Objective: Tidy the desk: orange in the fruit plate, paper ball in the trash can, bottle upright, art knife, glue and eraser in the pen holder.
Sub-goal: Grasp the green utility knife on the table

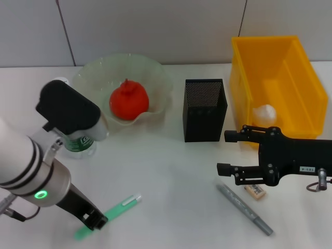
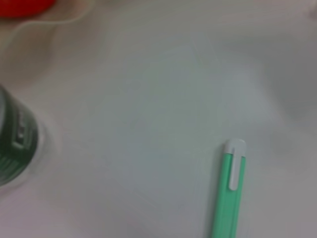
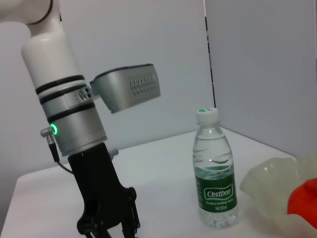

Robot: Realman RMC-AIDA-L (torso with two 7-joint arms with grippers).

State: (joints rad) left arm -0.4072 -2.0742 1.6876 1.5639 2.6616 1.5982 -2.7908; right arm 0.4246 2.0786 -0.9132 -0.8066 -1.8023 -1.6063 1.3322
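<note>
The orange [image 1: 128, 99] lies in the glass fruit plate [image 1: 155, 72]. A white paper ball [image 1: 264, 112] rests inside the yellow trash can [image 1: 244, 78]. Partly hidden behind my left arm, the bottle [image 3: 214, 173] stands upright beside the plate. The green art knife [image 1: 123, 206] lies flat on the table, and my left gripper [image 1: 96, 221] is down over its near end, just starting to open. The grey pen-shaped glue [image 1: 244, 208] and the eraser [image 1: 255, 191] lie at the front right. My right gripper [image 1: 226, 152] hovers open just behind them, in front of the yellow trash can.
The pen holder stands between the fruit plate and the trash can. A bare stretch of white table lies between the art knife and the glue. A grey wall closes off the back.
</note>
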